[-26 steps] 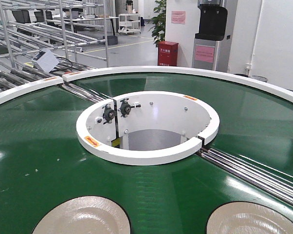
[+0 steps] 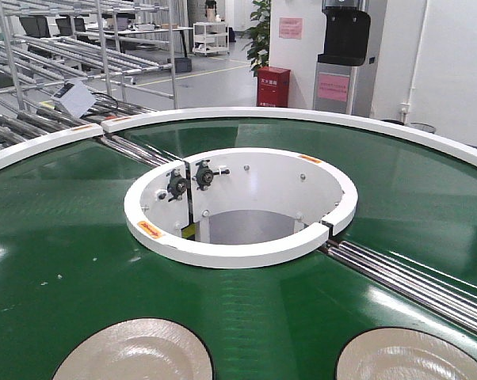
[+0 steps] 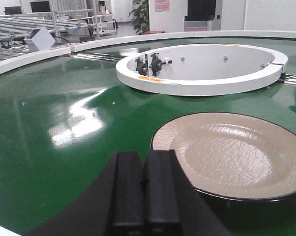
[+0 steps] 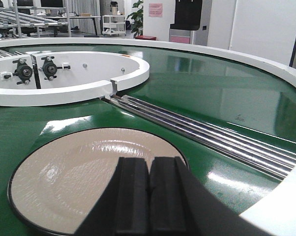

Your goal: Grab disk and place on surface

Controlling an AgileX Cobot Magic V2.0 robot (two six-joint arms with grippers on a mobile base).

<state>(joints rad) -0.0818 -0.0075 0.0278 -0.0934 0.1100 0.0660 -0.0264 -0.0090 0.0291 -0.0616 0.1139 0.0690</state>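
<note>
Two disks lie flat on the green conveyor belt (image 2: 64,237); both are beige plates with thin black rims. The left disk (image 2: 135,356) fills the right half of the left wrist view (image 3: 226,152). My left gripper (image 3: 145,157) is shut and empty, raised over the belt just left of that disk's near rim. The right disk (image 2: 417,360) lies in the right wrist view (image 4: 79,172). My right gripper (image 4: 149,162) is shut with nothing in it and sits in front of that disk's near right part. The surface is in view. Neither gripper shows in the front view.
A white inner ring (image 2: 238,253) with two black bearings (image 2: 189,180) rises at the belt's centre. Steel rollers (image 4: 212,135) cross the belt right of the right disk. The white outer rim (image 4: 281,201) runs close on the right. Racks (image 2: 56,47) stand behind.
</note>
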